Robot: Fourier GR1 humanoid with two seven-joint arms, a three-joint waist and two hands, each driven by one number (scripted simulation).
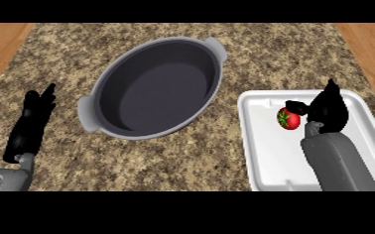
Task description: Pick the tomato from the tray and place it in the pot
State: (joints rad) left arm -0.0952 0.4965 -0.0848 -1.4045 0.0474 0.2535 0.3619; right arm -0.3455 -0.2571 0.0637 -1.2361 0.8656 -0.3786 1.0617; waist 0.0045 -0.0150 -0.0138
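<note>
A red tomato [288,119] with a green stem lies in the white tray [264,144] at the right of the counter. My right hand [328,108] hovers over the tray just right of the tomato, its thumb reaching above the fruit and its fingers pointing away; the hand looks open around it, not closed. A grey oval pot [156,87] with two small handles stands at the centre, nothing inside. My left hand [31,124] rests open at the left edge, fingers up.
The speckled granite counter [219,158] spans the view. Wooden strips [15,34] show at the far left and right corners. Between the pot and the tray lies a narrow strip of bare counter.
</note>
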